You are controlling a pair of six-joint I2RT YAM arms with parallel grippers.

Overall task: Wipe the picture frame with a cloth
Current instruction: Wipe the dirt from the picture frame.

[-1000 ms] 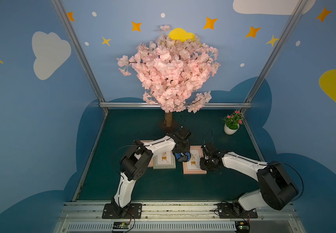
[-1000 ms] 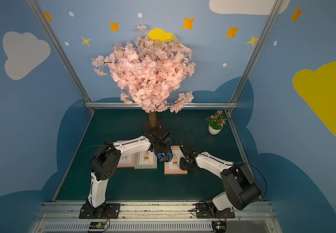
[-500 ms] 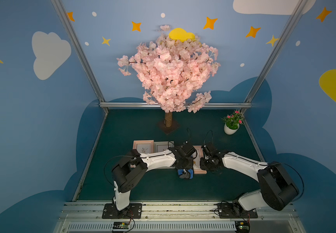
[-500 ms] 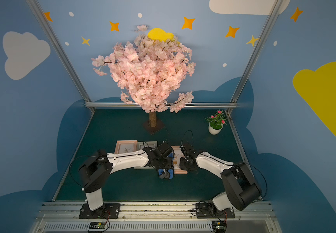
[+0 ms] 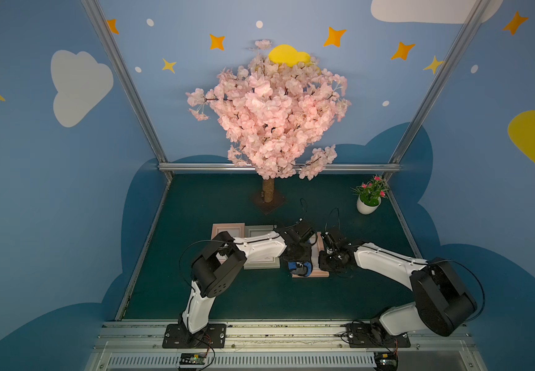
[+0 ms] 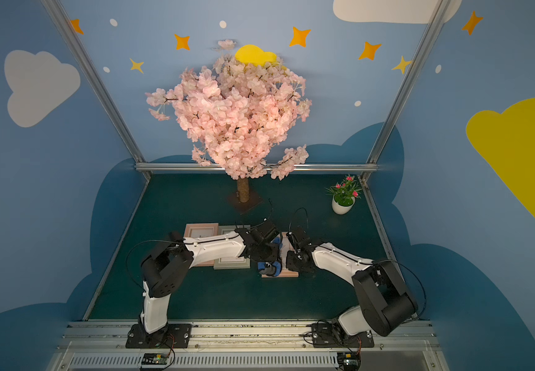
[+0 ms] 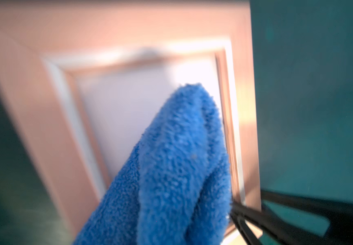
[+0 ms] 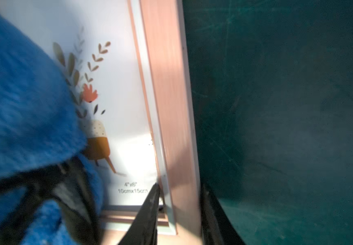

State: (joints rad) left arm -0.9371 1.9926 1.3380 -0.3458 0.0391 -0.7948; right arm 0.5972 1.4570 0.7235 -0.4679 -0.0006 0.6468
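A pink picture frame [image 5: 320,273] [image 6: 289,273] lies flat on the green table, in front of the tree. My left gripper [image 5: 298,264] is shut on a bunched blue cloth [image 5: 302,268] [image 6: 272,268], which presses on the near end of the frame. In the left wrist view the cloth [image 7: 171,169] covers my fingers and hangs over the frame [image 7: 33,106] glass. My right gripper [image 8: 179,201] is shut on the frame's right border [image 8: 171,106], one finger on the glass side and one outside. The cloth [image 8: 23,95] fills that view's left part.
Two more frames lie left of the wiped one, a pink one [image 5: 227,229] and a grey-green one [image 5: 261,264], partly under my left arm. A blossom tree trunk [image 5: 268,189] stands behind them. A small potted plant [image 5: 368,200] sits at the back right.
My left gripper has dragged the cloth along the frame from its far end to its near end. The right gripper has kept its hold on the frame's border.
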